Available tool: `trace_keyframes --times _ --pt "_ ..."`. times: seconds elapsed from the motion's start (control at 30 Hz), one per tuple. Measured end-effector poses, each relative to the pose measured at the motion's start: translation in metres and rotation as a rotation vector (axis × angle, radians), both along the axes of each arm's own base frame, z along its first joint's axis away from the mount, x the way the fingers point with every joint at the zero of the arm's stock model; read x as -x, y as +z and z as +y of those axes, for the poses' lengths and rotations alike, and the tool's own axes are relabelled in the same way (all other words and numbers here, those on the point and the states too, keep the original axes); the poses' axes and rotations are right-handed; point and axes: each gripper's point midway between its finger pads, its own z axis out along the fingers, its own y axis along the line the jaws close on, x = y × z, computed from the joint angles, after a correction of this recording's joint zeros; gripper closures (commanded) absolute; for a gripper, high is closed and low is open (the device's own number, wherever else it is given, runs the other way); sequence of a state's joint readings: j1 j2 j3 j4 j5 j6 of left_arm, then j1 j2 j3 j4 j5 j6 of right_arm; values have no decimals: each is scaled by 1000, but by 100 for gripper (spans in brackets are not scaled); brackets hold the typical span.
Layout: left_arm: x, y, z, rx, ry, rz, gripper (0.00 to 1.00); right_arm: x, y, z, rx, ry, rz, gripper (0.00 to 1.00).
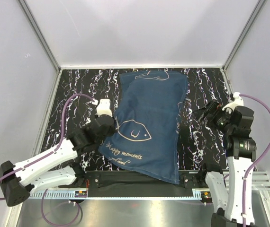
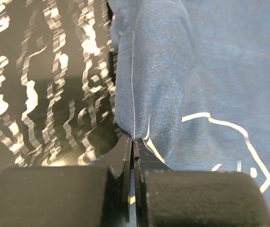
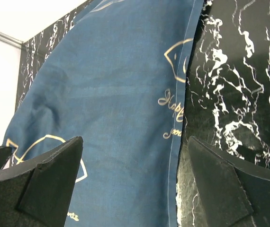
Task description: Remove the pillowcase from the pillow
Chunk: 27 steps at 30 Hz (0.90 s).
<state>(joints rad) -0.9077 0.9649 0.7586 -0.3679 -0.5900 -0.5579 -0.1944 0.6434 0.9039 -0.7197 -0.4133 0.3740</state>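
The navy-blue pillowcase (image 1: 147,127) with gold fish drawings and "Happy moments" lettering lies lengthwise in the middle of the table, mostly flat like empty cloth. The pillow itself is not in view; no cream fabric shows. My left gripper (image 1: 112,126) is at the pillowcase's left edge. In the left wrist view the left gripper (image 2: 134,142) is shut on a pinch of the side seam of the pillowcase (image 2: 163,80). My right gripper (image 1: 200,114) hovers to the right of the pillowcase. In the right wrist view the right gripper (image 3: 135,177) is open and empty above the hemmed right edge of the pillowcase (image 3: 111,94).
The table (image 1: 73,94) is black with white marble veins. White walls and aluminium posts (image 1: 40,35) close in the back and sides. A black bar (image 1: 125,178) and a metal rail (image 1: 139,194) run along the near edge under the pillowcase's near corner.
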Motion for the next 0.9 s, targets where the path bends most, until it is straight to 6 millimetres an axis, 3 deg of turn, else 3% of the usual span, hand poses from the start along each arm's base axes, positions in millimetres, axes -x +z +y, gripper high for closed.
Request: trace_keyframes --times 0.17,0.27,0.37,0.53,0.63,0.77,0.9 --pt "8 1 18 -3 45 7 100 -19 6 21 42 80 20 0" --pt "10 -5 20 -5 54 26 100 -34 -2 55 101 170 50 0" --pt "12 -10 22 -5 63 43 100 -45 -24 89 150 235 112 0" --pt "14 -16 24 -10 67 53 100 -38 -51 146 189 338 147 0" --pt "14 -13 27 -9 75 45 100 -32 -60 165 201 347 146 0" --pt "13 -2 33 -8 86 18 100 -24 -87 161 215 287 195 6" --pt "7 24 37 7 95 -26 100 -3 -112 147 216 251 253 6"
